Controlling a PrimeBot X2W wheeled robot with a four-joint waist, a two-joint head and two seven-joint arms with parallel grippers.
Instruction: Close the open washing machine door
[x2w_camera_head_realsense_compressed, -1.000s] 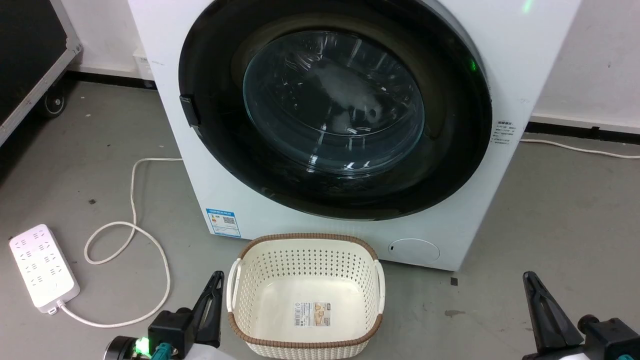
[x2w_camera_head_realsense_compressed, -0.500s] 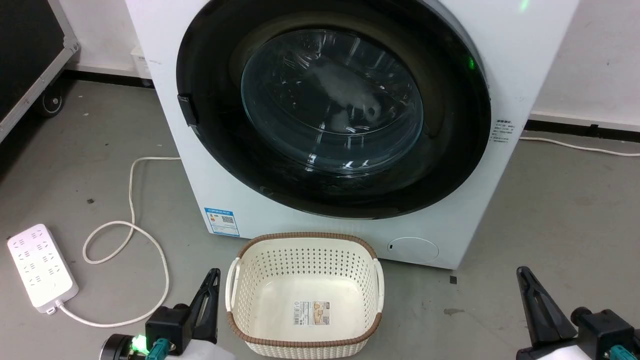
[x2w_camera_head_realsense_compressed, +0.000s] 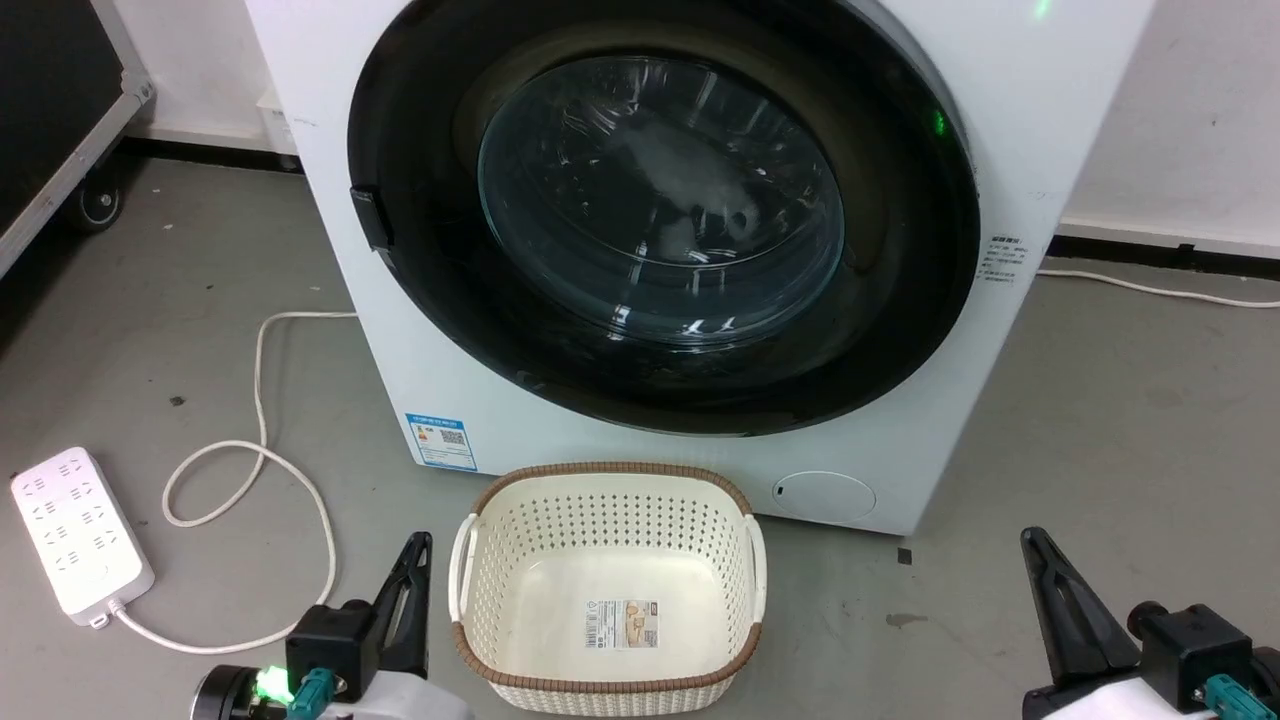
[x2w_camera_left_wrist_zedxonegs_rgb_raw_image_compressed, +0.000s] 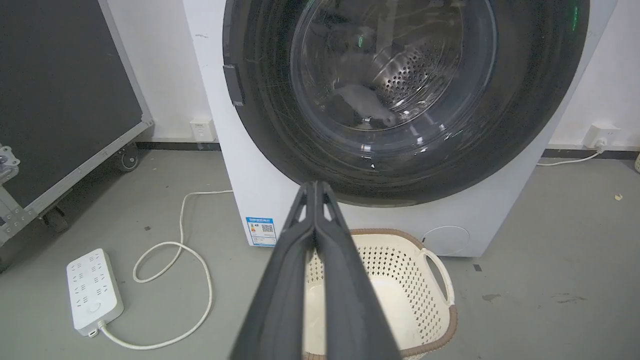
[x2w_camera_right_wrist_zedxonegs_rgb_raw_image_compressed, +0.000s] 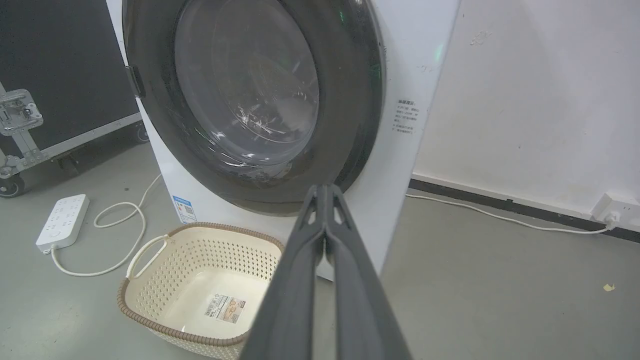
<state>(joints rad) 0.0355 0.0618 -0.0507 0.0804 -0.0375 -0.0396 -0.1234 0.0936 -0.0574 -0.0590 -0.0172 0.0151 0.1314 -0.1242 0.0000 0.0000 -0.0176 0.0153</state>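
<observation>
L gripper low, fingers pressed together; R gripper same, both pointing fwd.

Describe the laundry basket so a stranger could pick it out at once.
Find the white washing machine with its round black-rimmed door. On the grey floor right before it sits the basket. Unlike the flat white power strip to its left, it is a cream perforated tub with a brown woven rim.

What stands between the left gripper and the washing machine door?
Nothing visible does. The white basket sits on the floor below the washing machine door, beside the left gripper and out of its line; the space up to the door looks free.
</observation>
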